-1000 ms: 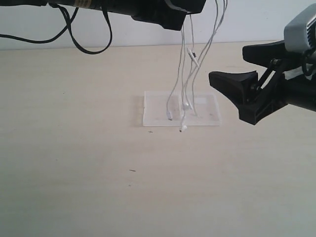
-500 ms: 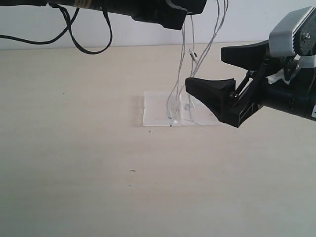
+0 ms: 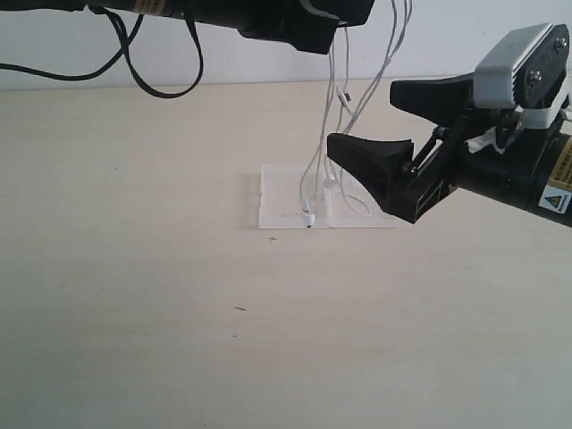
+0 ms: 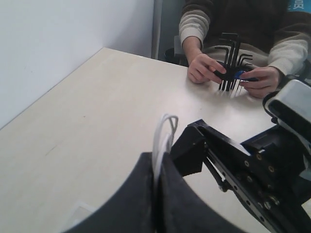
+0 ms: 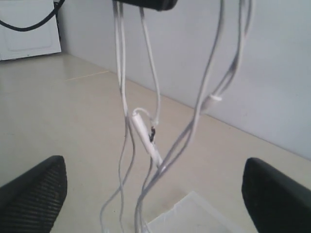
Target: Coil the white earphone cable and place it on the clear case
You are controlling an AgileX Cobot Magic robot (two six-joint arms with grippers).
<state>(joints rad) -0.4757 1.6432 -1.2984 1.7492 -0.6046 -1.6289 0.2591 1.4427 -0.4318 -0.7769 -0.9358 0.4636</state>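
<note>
Above the clear case, your left hand is clamped on a bunch of loops of the white earphone cable. The strands hang down and the lowest ends dangle freely above the case. Your right hand is spread wide just beside the strands, over the right half of the case, gripping nothing.

Risks:
- The strands are thin and spread apart, so closing may catch only some and the rest slip free.
- Release from up there and the loose loops likely sprawl off the case onto the worktop.
- A sideways tug could swing the dangling ends.

The case lies opened flat and holds nothing.
</note>
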